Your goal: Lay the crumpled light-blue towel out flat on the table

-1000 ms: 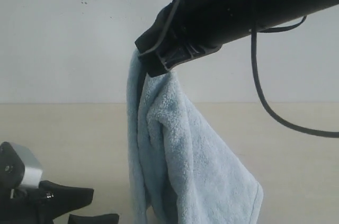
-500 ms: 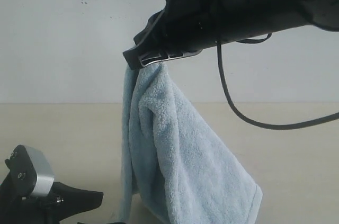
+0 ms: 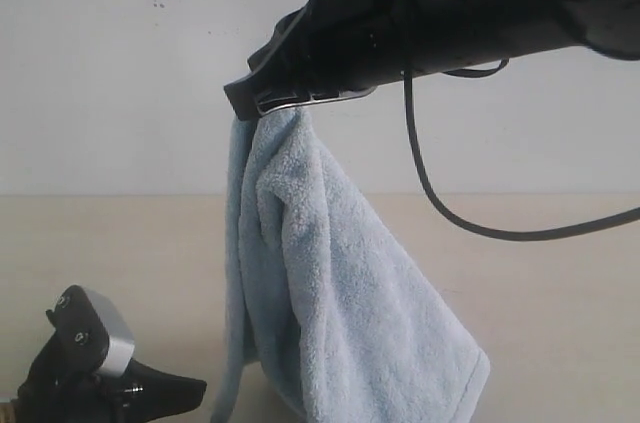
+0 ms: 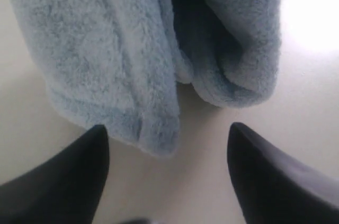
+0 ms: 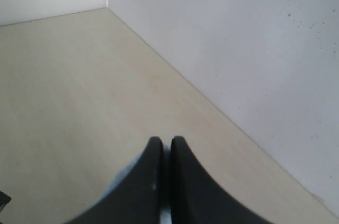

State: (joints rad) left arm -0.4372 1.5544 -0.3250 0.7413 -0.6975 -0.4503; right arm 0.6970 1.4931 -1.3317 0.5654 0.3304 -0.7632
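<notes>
The light-blue towel [image 3: 330, 293] hangs in folds from my right gripper [image 3: 247, 103], which is shut on its top edge high above the table [image 3: 560, 273]. In the right wrist view the gripper [image 5: 164, 140] has its jaws pressed together, with a pale sliver of towel [image 5: 115, 186] beside them. My left gripper [image 3: 185, 395] sits low at the bottom left, close to the towel's hanging edge. In the left wrist view that gripper [image 4: 168, 128] stands wide open, and a lower corner of the towel [image 4: 106, 49] hangs just past its fingertips [image 4: 98, 144], over the table [image 4: 201, 181].
A white wall [image 3: 120, 73] with small dark specks rises behind the table. A black cable [image 3: 440, 203] loops down from the right arm. The wall meets the table in a corner [image 5: 107, 8] in the right wrist view.
The right gripper has shifted slightly left with the towel, which swung a little. The left gripper has dropped lower and turned at the bottom left.
</notes>
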